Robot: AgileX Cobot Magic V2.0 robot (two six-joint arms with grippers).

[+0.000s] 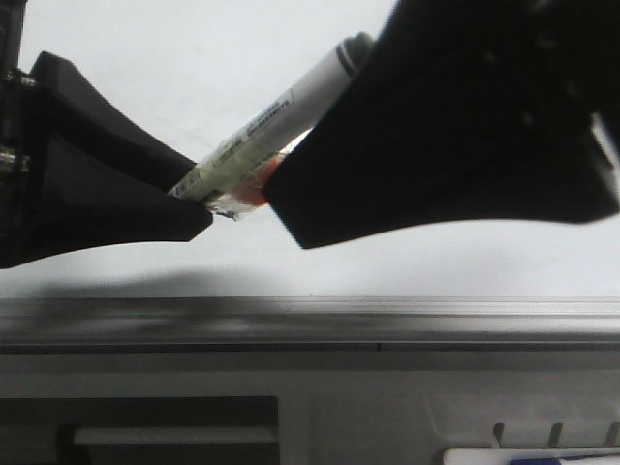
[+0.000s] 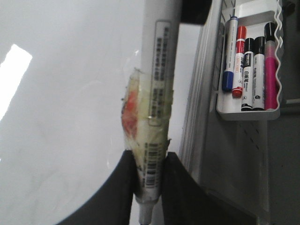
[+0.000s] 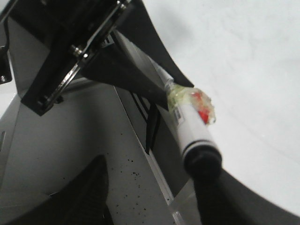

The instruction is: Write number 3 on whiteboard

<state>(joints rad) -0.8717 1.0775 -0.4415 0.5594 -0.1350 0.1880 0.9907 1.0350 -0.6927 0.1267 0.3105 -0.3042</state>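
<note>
Glossy pale grey-white, the whiteboard [image 1: 194, 58] fills most of what I see, and its grey metal frame edge [image 1: 310, 320] runs straight across the front view below both of my claws. I can find no black drawn line on the bare board in any view, so I cannot tell where a number 3 stands, or whether one is there. Next in size is my right claw [image 1: 320, 126], a broad black mass on the right of the front view; its fingers [image 1: 455, 116] cover the capped end of a marker [image 1: 281, 111], though whether they actually press on it I cannot tell, since in the right wrist view the dark cap [image 3: 202, 161] simply sits at the fingers. My left claw [image 2: 149, 183] is closed on the marker's other end, its two black fingers [image 2: 117, 192] squeezing the white barrel just above the nib end. The marker lies tilted between the two claws, its cap end higher in the front view, with yellowish tape and a red patch [image 2: 133, 110] wrapped around its lower end. Beyond the frame, the left wrist view shows a white tray [image 2: 248, 112] holding a row of spare markers [image 2: 248, 70]: blue, red, two black and a pink one, side by side.
</note>
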